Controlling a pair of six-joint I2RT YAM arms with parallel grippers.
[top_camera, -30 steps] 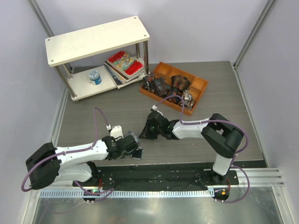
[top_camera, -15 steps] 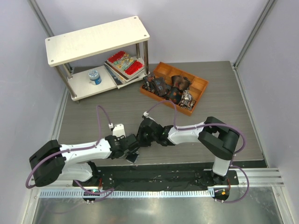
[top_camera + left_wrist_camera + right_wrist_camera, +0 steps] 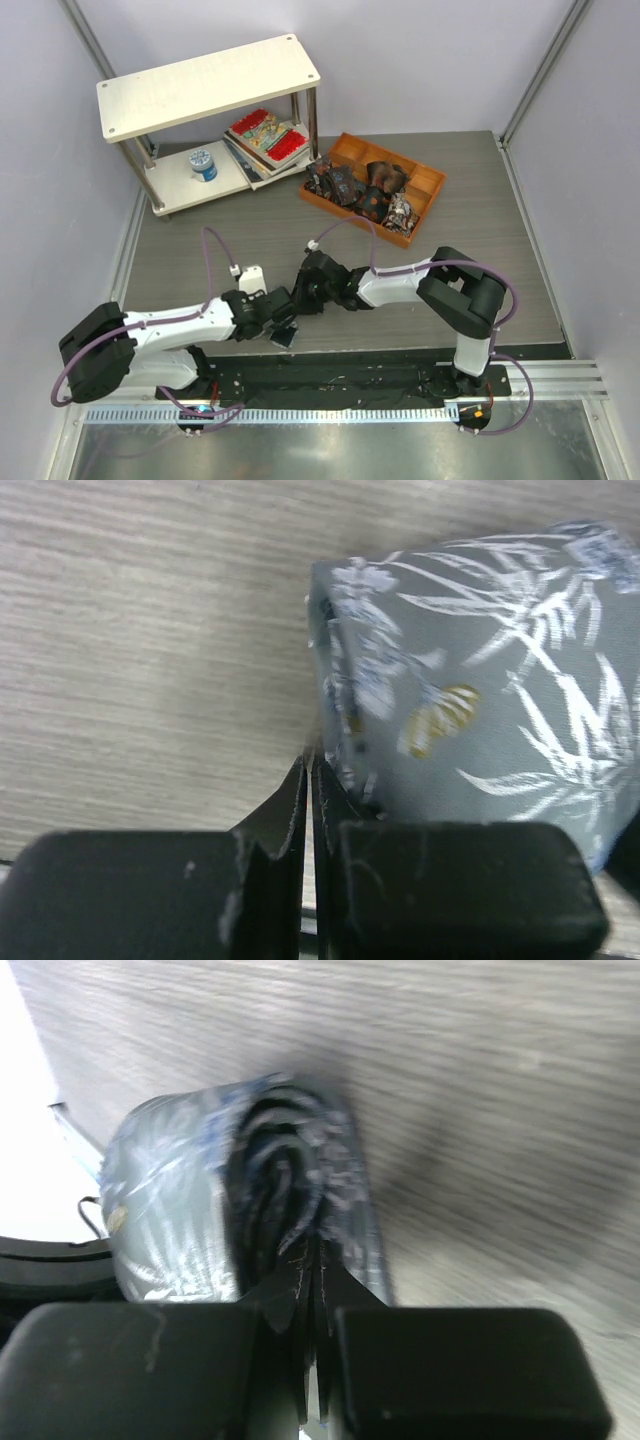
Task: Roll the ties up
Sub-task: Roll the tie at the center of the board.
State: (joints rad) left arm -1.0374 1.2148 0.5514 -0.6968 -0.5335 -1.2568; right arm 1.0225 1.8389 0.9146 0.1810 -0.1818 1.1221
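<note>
- Here is the grey-blue tie (image 3: 480, 680), lying on the wood-grain table (image 3: 480, 220) on the near side of the orange tray (image 3: 353, 150) and to its left, towards the arm bases.
- Up close the cloth shows pale leaf sprigs and one small yellow motif, with a dark lining along the edge.
- The right wrist view catches it end-on: it is wound into a coil, dark layers spiralling inside a pale outer wrap.
- The right gripper (image 3: 308, 1280) reaches in from the tray's side, its fingers pinched together on the coil's inner layers.
- The left gripper (image 3: 308, 780) sits on the far side of the tie from the tray, low over the table. Its fingers are pressed together with only a hairline between them.
- The tie's dark edge runs down against the left gripper's right-hand finger, touching it. Whether any cloth is actually caught between the tips, I cannot tell.
- From above, the two grippers are just beside each other, well apart from the tray.
- In the tray itself is a cluster of dark rolls (image 3: 345, 185) with red and orange prints, crowded across its compartments.
- Left of the tray stands a pale two-level shelf (image 3: 205, 85).
- On its lower level, nearest the tray, lie red-patterned books (image 3: 265, 135), with a small blue-and-white round container (image 3: 203, 163) farther left.
</note>
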